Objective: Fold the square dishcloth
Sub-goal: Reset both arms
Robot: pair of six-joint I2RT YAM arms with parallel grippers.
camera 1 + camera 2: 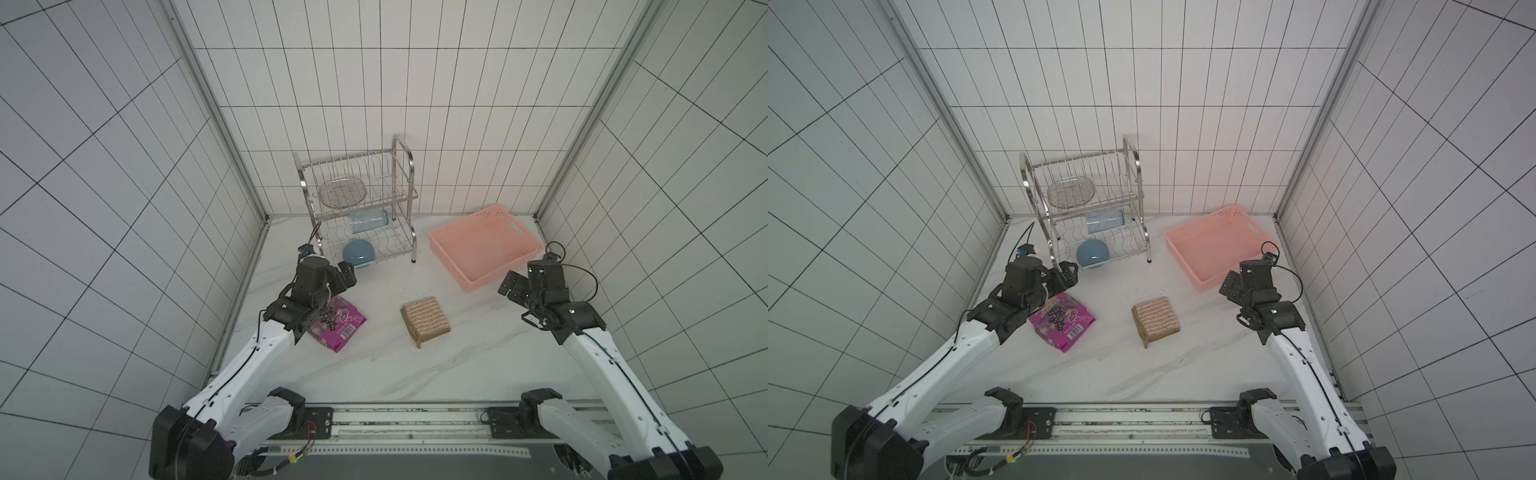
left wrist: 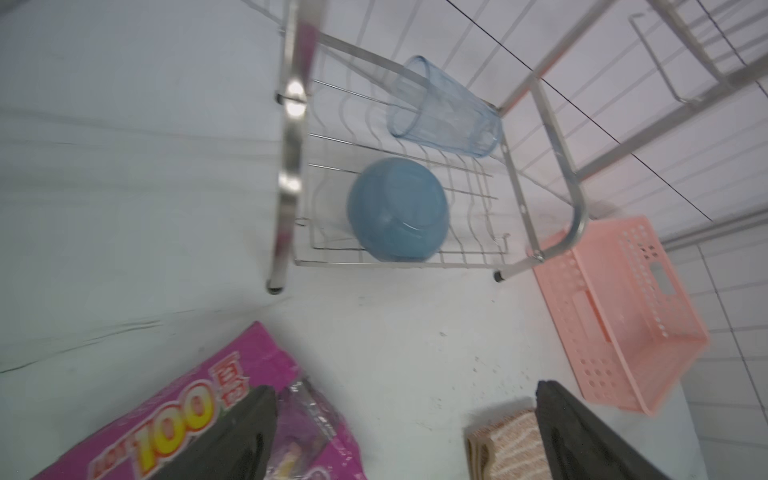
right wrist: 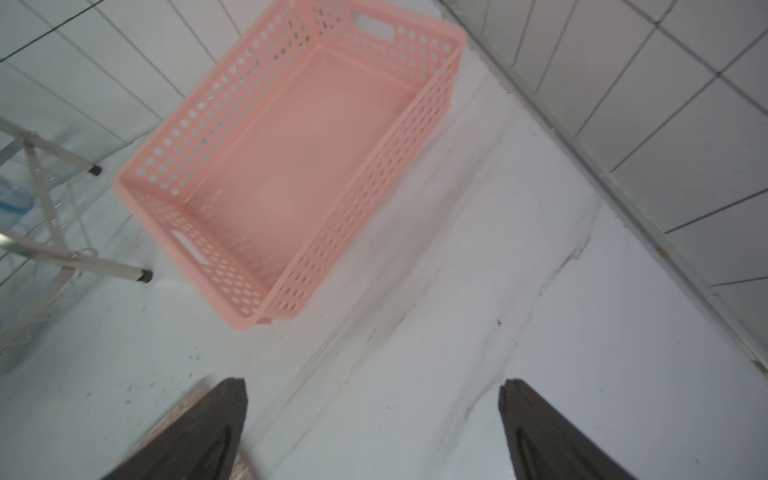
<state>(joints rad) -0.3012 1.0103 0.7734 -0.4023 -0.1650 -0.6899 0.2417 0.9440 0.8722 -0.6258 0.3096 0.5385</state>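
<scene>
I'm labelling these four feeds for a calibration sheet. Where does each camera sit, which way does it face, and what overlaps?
Both top views: high behind the arms' bases, looking down at the square dishcloth; both arms show.
Left wrist: on the left arm, facing the dish rack; left gripper open at the frame edge.
Right wrist: on the right arm, facing the pink basket; right gripper open.
Shared: the pink basket appears in every view.
</scene>
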